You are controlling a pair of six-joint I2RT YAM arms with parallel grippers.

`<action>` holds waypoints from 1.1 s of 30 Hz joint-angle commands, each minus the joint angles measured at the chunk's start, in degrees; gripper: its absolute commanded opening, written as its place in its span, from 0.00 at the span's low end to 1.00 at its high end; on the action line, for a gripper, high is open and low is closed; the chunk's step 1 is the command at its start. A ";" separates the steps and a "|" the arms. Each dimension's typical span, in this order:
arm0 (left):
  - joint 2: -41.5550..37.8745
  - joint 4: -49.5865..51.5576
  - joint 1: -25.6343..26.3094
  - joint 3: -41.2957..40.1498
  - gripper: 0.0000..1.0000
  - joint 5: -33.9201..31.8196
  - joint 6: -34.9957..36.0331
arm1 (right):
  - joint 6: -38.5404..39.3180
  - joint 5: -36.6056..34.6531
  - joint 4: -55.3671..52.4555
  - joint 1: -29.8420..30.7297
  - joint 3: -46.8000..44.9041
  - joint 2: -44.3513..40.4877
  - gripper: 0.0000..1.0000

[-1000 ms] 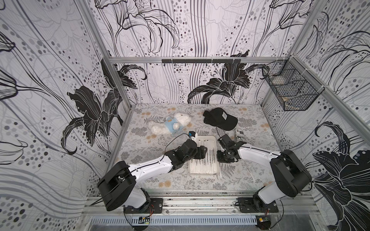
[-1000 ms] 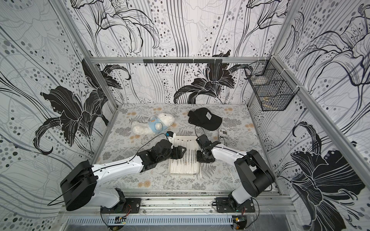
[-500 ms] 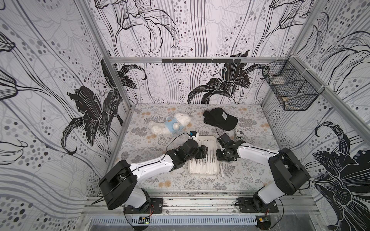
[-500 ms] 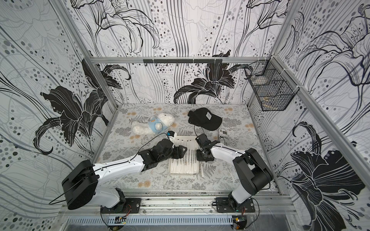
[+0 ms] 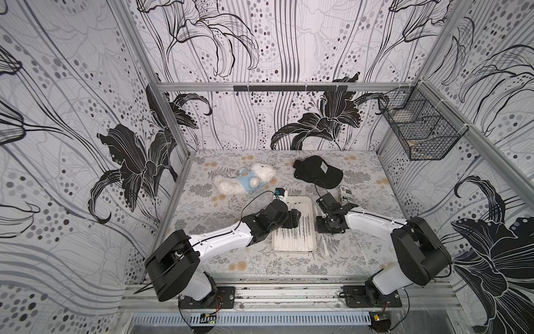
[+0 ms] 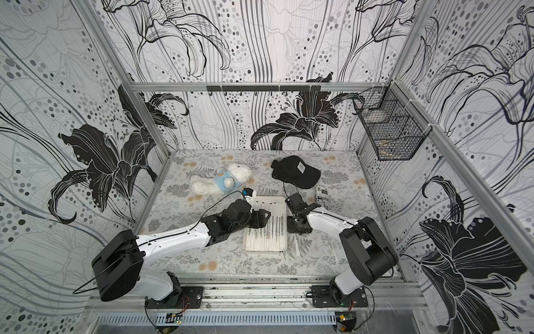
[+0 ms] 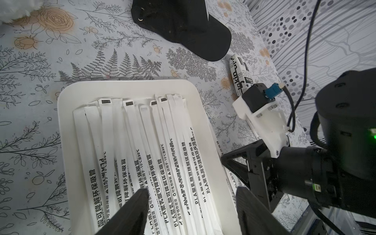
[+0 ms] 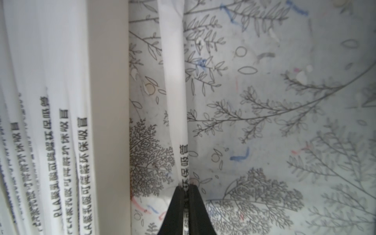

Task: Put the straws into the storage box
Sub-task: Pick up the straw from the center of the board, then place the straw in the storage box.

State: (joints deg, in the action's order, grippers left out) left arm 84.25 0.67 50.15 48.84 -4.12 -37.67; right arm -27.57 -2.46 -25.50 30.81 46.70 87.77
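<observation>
Straws point(image 7: 154, 154): a dense layer lies lengthwise in the box, side by side and partly overlapping, with black print running along the wrappers and small dark marks at the far ends.
Storage box point(image 7: 126, 85): a shallow white tray with rounded corners, flat on the floral cloth point(image 5: 219, 260) between the two arms.
Loose straw point(image 8: 175, 81): outside the box, on the cloth just beside one long wall and roughly parallel to it (a strip of cloth shows between the two).
Other strays: a few thin white sticks show on the cloth near that same side of the box in both top views; they are too fine to count.
Right gripper point(image 8: 186, 189): low at the cloth, black fingertips pinched together on the loose straw at its printed part.
Left gripper point(image 7: 191, 195): jaws spread wide with nothing between them, over the box. One finger is above the straws and the other is out by the rim. Neither touches.
Printed packet point(image 5: 344, 194): short, white with black lettering, on the cloth beyond the right wrist.
Black cap point(image 5: 316, 172): further back, apart from the box.
Plush bear point(image 5: 245, 180): white with a blue shirt, lying behind the left arm.
Wire basket point(image 5: 419, 127): hangs on the side wall, well apart.
</observation>
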 commanded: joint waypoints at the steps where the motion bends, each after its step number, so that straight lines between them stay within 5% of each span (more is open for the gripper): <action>1: -1.04 -0.30 0.21 0.56 0.72 -2.01 0.83 | -1.14 -1.89 -3.36 -0.16 0.09 -3.20 0.10; 9: -3.66 1.17 -1.33 -0.17 0.73 -5.36 -0.73 | -3.97 -2.42 -9.21 0.32 6.52 -8.09 0.09; 18: -8.77 1.91 -7.69 -4.13 0.73 -4.84 0.46 | -13.76 -6.34 -8.69 12.08 16.48 -2.43 0.08; 33: -12.11 -1.98 -8.38 -10.80 0.73 -2.05 0.82 | -17.12 -10.20 -8.67 11.63 12.04 4.34 0.08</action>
State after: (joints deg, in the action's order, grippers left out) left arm 73.21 2.04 42.26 38.81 -7.22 -37.58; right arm -43.33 -9.74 -32.29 43.07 59.68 91.37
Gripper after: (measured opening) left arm 0.730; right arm 0.084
